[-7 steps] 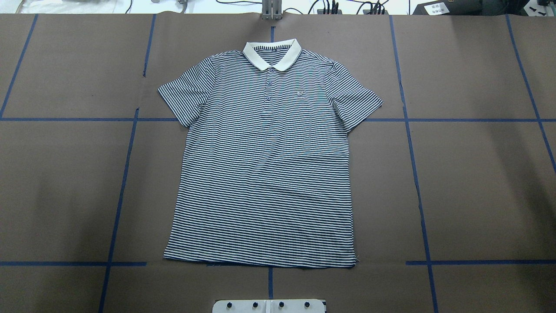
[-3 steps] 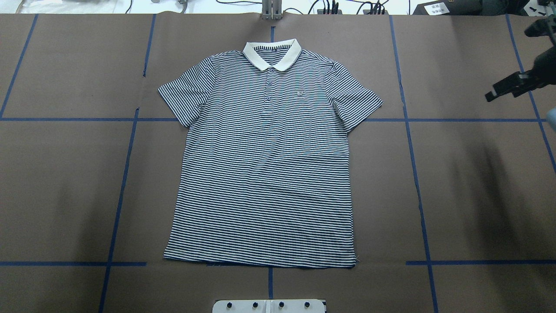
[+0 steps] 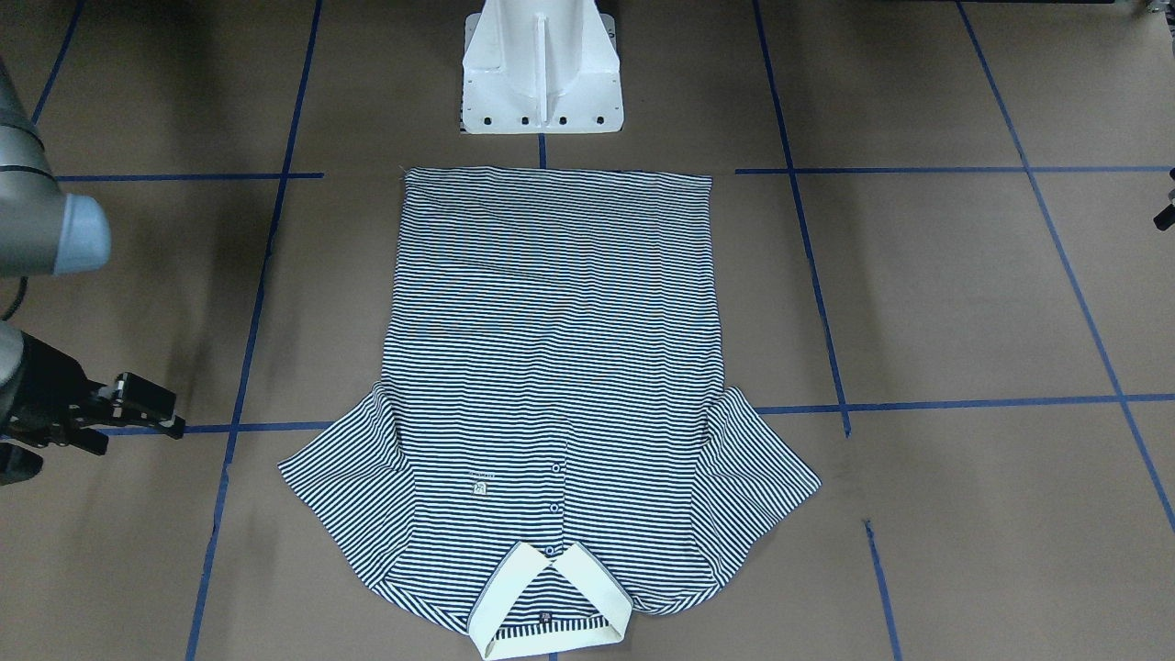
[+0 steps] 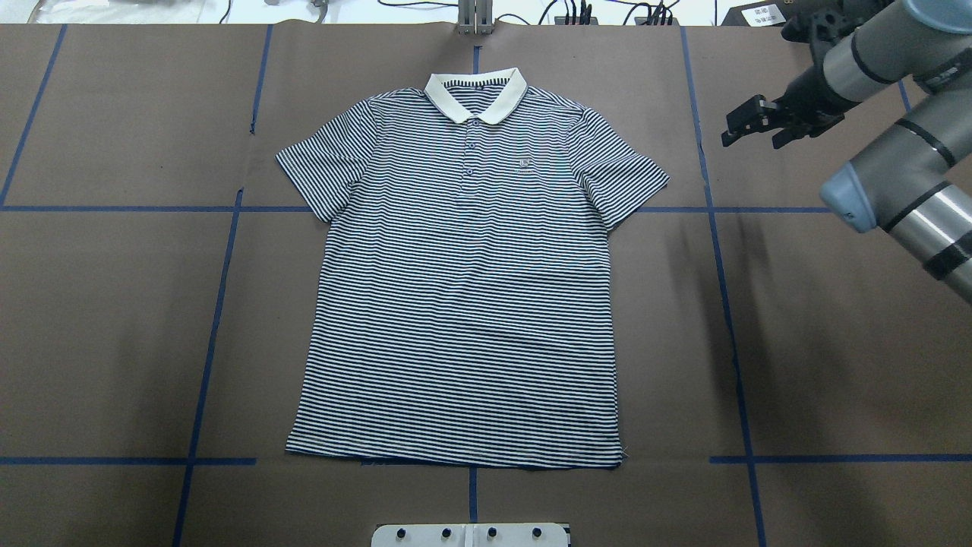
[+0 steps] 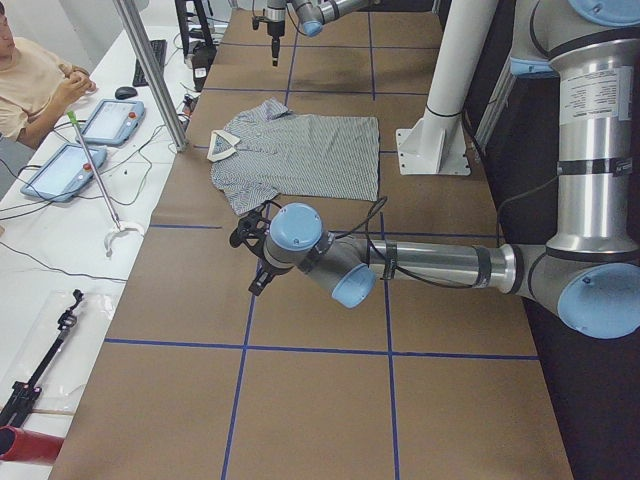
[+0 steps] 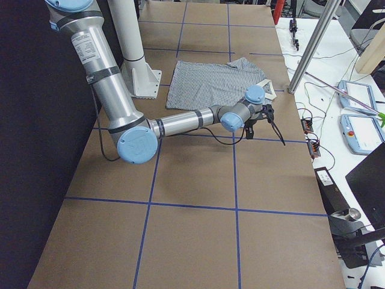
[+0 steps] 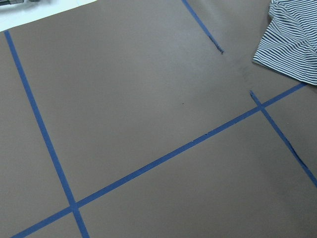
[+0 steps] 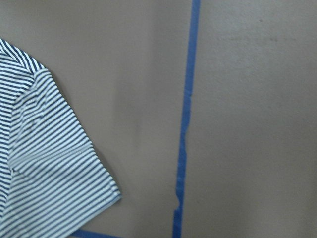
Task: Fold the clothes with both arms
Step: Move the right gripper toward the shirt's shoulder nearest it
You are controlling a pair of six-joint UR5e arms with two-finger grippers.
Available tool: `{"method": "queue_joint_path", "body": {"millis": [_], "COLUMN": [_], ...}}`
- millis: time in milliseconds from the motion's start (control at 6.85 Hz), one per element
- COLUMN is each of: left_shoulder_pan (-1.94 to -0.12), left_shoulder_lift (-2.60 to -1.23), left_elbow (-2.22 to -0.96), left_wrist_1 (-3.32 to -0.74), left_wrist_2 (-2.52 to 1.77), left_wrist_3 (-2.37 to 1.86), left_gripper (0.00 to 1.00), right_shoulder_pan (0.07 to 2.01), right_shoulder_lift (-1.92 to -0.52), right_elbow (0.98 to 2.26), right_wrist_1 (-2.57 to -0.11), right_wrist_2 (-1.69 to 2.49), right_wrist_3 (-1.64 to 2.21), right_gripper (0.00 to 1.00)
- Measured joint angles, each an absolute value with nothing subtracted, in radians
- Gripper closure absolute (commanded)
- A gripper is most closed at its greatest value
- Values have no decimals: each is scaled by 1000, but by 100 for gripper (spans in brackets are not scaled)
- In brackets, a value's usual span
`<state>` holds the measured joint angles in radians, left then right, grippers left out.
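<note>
The striped polo shirt point(image 4: 463, 304) lies flat and face up on the brown table, collar at the far edge and hem toward the robot's base; it also shows in the front view point(image 3: 551, 349). My right gripper point(image 4: 748, 129) hovers over the table to the right of the shirt's right sleeve, apart from it, fingers spread and empty; it shows at the front view's left edge point(image 3: 128, 422). Its wrist camera sees that sleeve point(image 8: 44, 163). My left gripper point(image 5: 255, 260) hangs over bare table left of the shirt; it is open. Its wrist camera catches a sleeve corner point(image 7: 292, 44).
Blue tape lines point(image 4: 729, 304) cross the brown table cover. The white pedestal base point(image 3: 542, 73) stands just behind the hem. A seated operator point(image 5: 30, 80) and tablets point(image 5: 110, 115) are on the white bench beyond the table's far edge.
My right arm has come into the overhead view from the right edge. Its gripper has moved left and up, toward the shirt's right sleeve. The shirt has not moved.
</note>
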<state>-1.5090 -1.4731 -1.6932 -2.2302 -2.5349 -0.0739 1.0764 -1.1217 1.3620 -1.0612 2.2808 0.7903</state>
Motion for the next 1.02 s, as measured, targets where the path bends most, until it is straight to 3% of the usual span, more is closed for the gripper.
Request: {"method": "queue_joint_path", "body": {"millis": [438,730,1022], "left_shoulder_pan": [-1508,-1508,-1508], "left_shoulder_lift": [-1459,-1459,-1459], "left_elbow": [-1688,-1689,-1688], "left_wrist_1": [-2270,-2272,-2272], "left_wrist_2": [-2561,-2563,-2563], "left_wrist_3": [-102,-104,-104], "left_gripper": [0,0,0], "right_shoulder_pan": [950,881,848], "right_shoulder_lift": [-996,-991,-1002], "right_elbow": [1278,1260,1256], "right_wrist_1": [-999,-973,-974], "right_wrist_2": [2040,1976,1968], "right_wrist_3": [1102,1195,1206], "right_gripper": [10,15,27]}}
